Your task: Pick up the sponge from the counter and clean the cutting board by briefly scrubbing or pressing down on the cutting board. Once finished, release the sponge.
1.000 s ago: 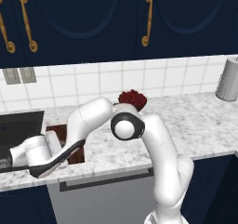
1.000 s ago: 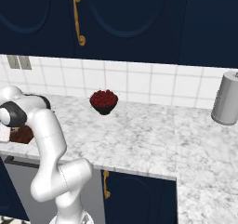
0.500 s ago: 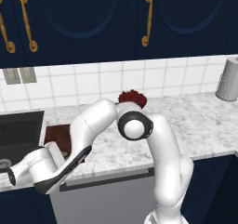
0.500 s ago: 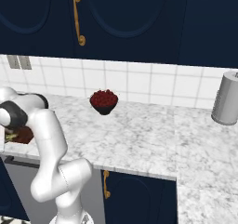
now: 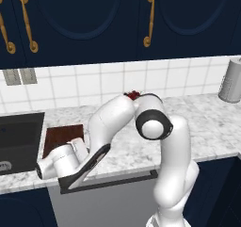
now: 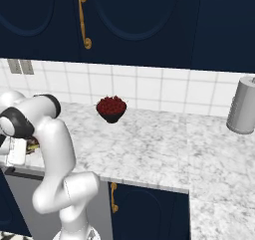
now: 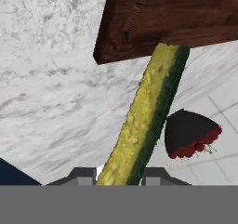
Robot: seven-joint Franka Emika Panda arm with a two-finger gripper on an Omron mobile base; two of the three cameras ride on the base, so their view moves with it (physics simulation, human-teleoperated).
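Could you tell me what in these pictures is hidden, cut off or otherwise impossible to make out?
- Cutting board: in the left base view the arm covers its front part; in the hand view the top edge cuts it off.
- Sponge: its lower end sinks behind the grey band in the hand view.
- Gripper: just the fingertips show there, shut on the sponge.
- Bowl: left base view, mostly behind the arm.
- Sink: cut by the left edge.

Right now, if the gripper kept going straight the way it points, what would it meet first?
Probably the dark reddish-brown wooden cutting board: the yellow-and-green sponge held in the gripper points at its near edge, though depth is unclear.
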